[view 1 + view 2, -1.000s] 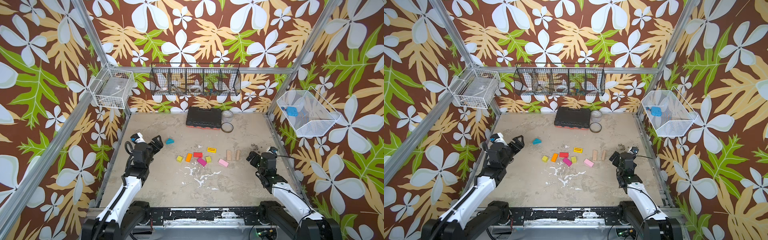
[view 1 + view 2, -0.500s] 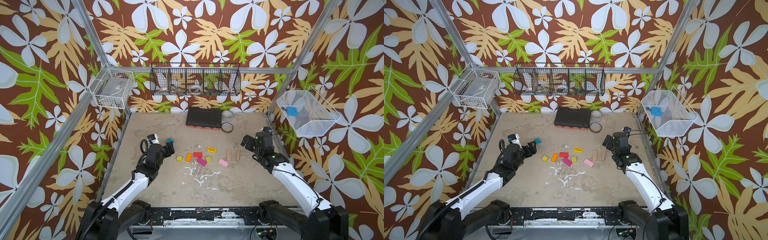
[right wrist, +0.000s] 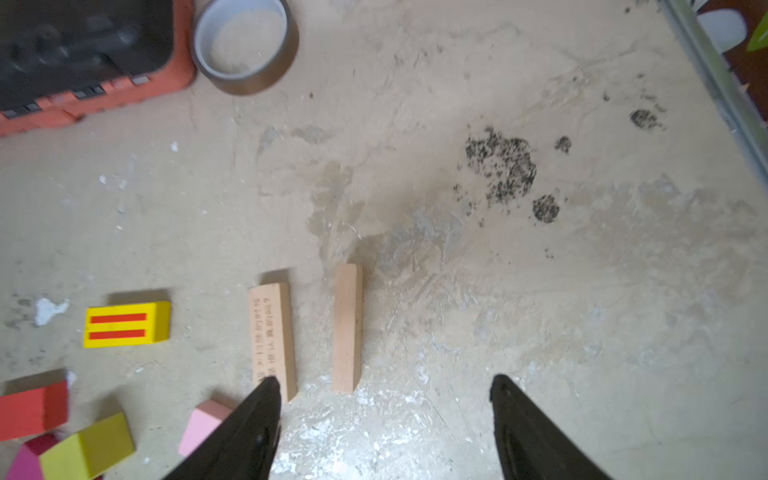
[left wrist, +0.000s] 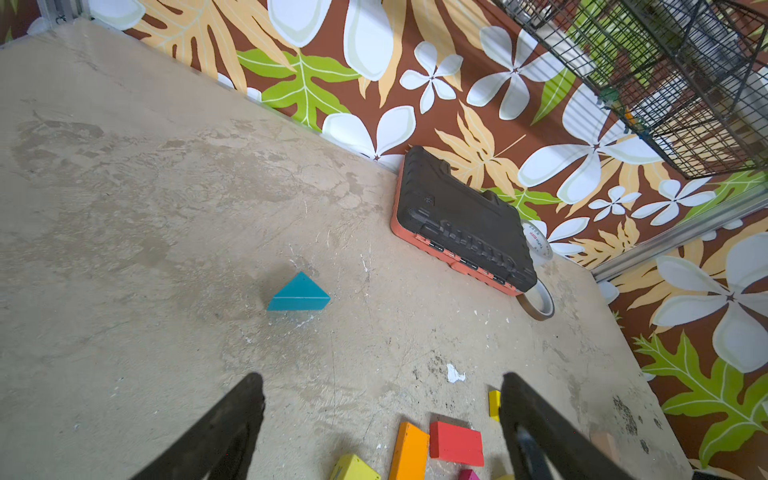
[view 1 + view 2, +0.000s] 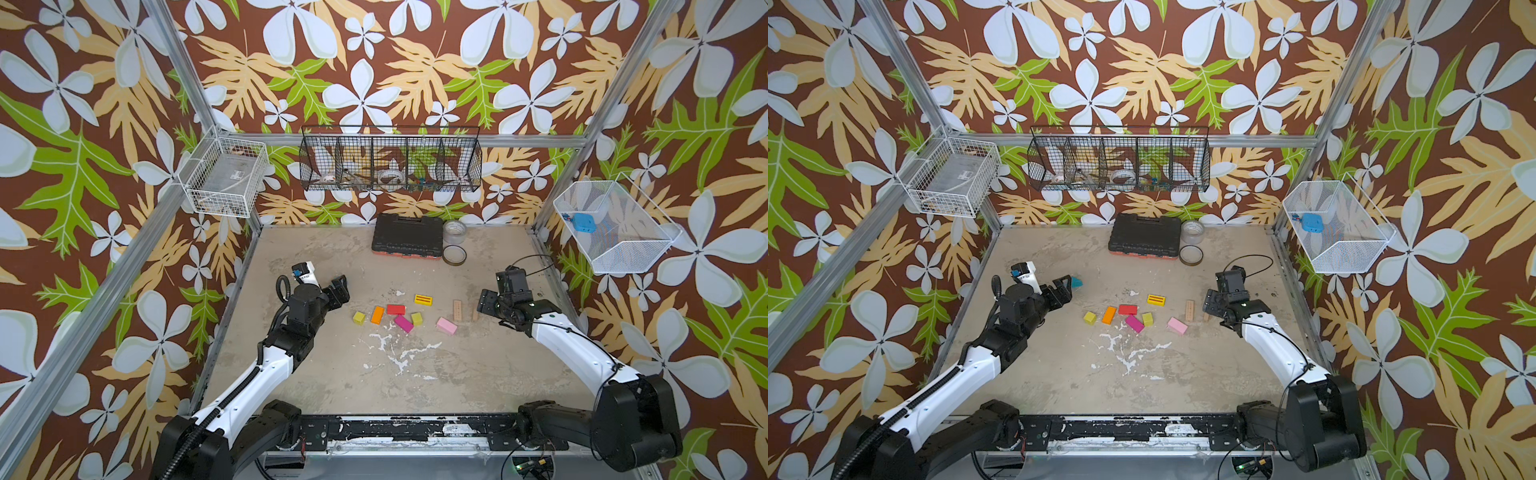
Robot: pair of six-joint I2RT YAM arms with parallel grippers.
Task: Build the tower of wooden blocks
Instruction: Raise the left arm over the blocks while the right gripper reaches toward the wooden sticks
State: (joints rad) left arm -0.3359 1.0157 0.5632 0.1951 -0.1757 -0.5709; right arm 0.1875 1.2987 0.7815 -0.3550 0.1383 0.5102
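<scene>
Your left tool (image 4: 382,415) stood released, jaws wide, with nothing between them. It hung over the left part of the table (image 5: 374,395), pointing toward the wedge (image 4: 299,295). The wedge lay alone on the table, ahead of that tool and clear of it, apart from the case (image 4: 461,220) at the back wall.

Your right tool (image 3: 384,386) was likewise released and held nothing. In the right wrist view the near end of one plank (image 3: 347,328) showed between the open jaws; contact could not be determined. The second plank (image 3: 272,336) lay parallel, just beside the first, its near end hidden behind one finger.

The other blocks lay singly on the table between the two tools: a cube (image 5: 359,318), an orange brick (image 5: 377,314), a red brick (image 5: 395,309), a magenta brick (image 5: 404,323), a second cube (image 5: 417,318) and a pink brick (image 5: 446,326). The striped brick (image 5: 423,299) lay behind them, toward the case.
</scene>
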